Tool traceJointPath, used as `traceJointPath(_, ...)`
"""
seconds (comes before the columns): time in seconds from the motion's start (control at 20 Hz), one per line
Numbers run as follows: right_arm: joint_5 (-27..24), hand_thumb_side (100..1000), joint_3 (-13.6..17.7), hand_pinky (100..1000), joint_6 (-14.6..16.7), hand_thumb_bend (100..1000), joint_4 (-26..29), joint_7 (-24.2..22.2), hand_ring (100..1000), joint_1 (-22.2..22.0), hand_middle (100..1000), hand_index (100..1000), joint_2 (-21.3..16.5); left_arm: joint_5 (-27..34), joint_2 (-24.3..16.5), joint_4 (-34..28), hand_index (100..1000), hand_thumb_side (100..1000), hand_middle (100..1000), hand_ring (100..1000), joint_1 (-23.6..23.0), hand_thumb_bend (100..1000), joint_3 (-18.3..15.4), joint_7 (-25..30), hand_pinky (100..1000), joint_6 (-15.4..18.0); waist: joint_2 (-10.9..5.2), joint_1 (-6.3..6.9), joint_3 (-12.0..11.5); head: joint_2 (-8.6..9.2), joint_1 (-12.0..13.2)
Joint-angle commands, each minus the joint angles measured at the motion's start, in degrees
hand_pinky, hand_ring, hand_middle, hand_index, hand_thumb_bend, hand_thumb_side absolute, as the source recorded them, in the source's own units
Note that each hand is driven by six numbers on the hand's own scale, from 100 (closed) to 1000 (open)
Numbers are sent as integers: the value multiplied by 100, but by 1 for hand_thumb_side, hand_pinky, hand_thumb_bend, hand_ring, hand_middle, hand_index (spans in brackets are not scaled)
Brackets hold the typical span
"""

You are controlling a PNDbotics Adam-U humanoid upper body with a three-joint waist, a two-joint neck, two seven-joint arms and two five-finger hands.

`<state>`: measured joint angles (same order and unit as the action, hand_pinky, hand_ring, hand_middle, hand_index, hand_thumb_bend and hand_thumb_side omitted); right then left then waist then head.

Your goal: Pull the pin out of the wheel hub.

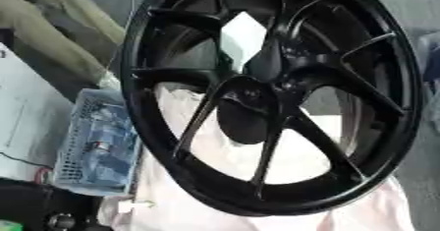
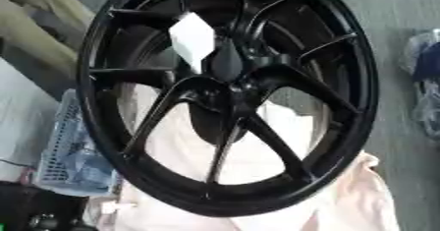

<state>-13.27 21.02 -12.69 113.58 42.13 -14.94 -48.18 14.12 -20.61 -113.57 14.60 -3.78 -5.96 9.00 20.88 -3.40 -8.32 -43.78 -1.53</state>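
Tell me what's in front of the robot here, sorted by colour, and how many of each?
Black: 1, the wheel
Pale pink: 1, the cloth under the wheel
Light blue: 1, the mesh basket to the left
White: at least 2, a small tag at the lower left and a six-sided block by the wheel's hub, which I can't identify
Total: at least 5
No robot hand shows in either view, and I can't make out a pin.

Workshop: black wheel (image 1: 266,97), parts basket (image 1: 95,141).
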Motion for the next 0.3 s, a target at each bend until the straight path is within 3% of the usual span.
traceJointPath(0.05, 258, 308, -36, 586, 739, 103, 101, 57, 811, 103, 723, 849, -182, -22, -72, -102, 782, 690, 706, 769, 53, 100, -33, 9, 910, 50, -52, 33, -16, -33, 61)
traceJointPath(0.1, 341, 268, -76, 594, 972, 100, 101, 49, 806, 147, 711, 842, -164, -20, -79, -102, 782, 689, 706, 769, 62, 100, -30, 14, 909, 63, -46, 44, -26, -33, 65)
traceJointPath(0.3, 582, 262, -296, 590, 1896, 100, 101, -27, 798, 289, 697, 830, -17, -20, -105, -102, 782, 687, 707, 768, 88, 100, -17, 32, 909, 112, -15, 92, -55, -33, 83)
